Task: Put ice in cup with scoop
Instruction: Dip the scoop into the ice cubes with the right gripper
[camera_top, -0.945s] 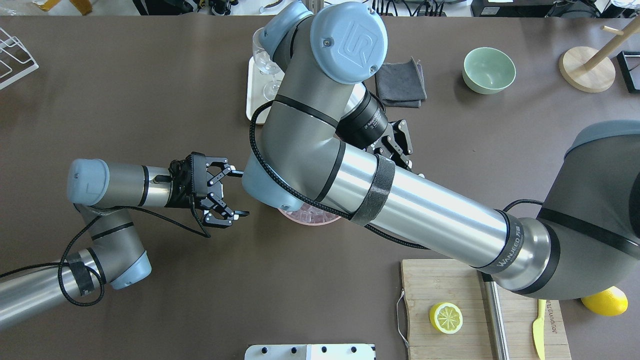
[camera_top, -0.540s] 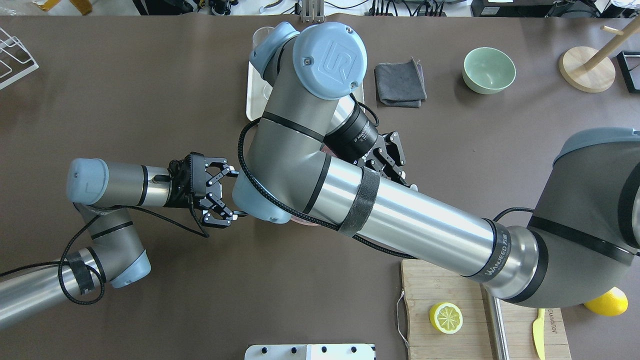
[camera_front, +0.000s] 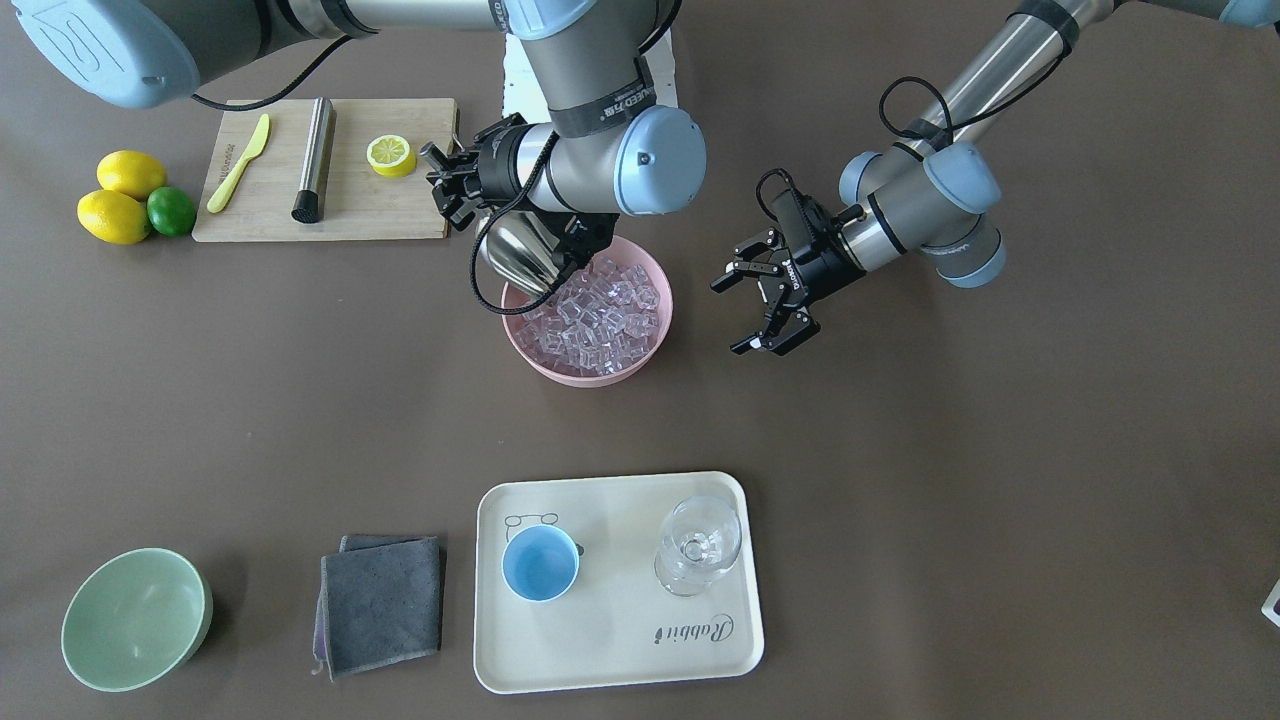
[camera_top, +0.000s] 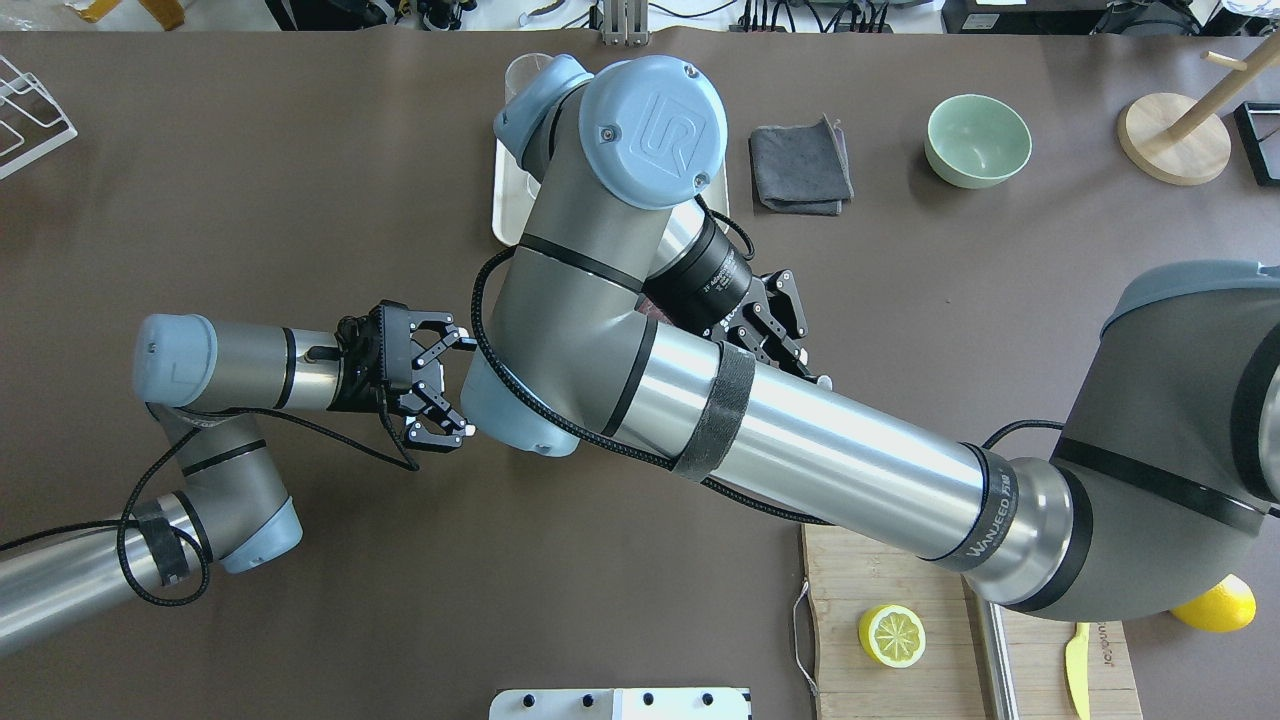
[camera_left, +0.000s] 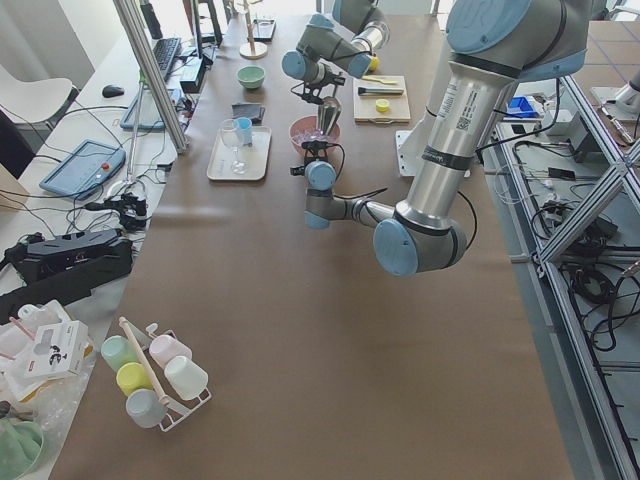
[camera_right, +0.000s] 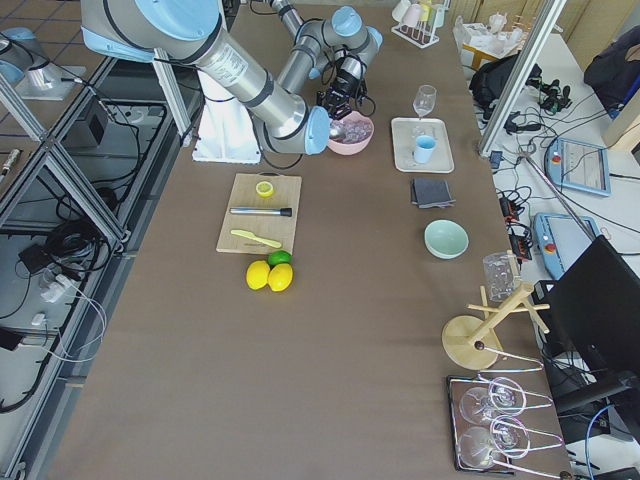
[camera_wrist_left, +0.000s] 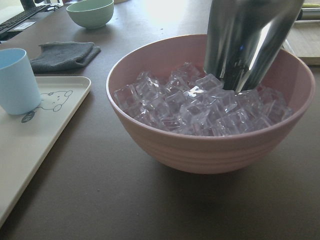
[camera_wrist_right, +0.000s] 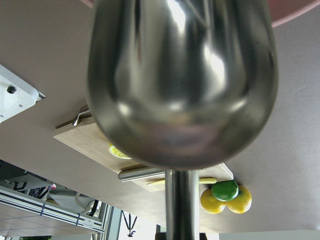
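My right gripper (camera_front: 452, 190) is shut on the handle of the steel scoop (camera_front: 520, 255). The scoop's trough tilts down, its tip among the ice (camera_front: 600, 315) in a pink bowl (camera_front: 640, 365). In the left wrist view the scoop (camera_wrist_left: 247, 40) stands in the ice (camera_wrist_left: 190, 105). Its rounded back fills the right wrist view (camera_wrist_right: 180, 85). My left gripper (camera_front: 730, 318) is open and empty beside the bowl, apart from it. The light-blue cup (camera_front: 540, 563) stands empty on a cream tray (camera_front: 700, 650). In the overhead view my right arm hides the bowl.
A wine glass (camera_front: 698, 545) stands on the tray beside the cup. A grey cloth (camera_front: 380, 603) and a pale green bowl (camera_front: 135, 618) lie further along. A cutting board (camera_front: 400, 215) holds a steel rod (camera_front: 313, 158), a half lemon (camera_front: 390, 154) and a yellow knife (camera_front: 238, 162).
My right arm has shifted slightly over the pink bowl, which the overhead view no longer shows. My left gripper has drawn back slightly and stays open.
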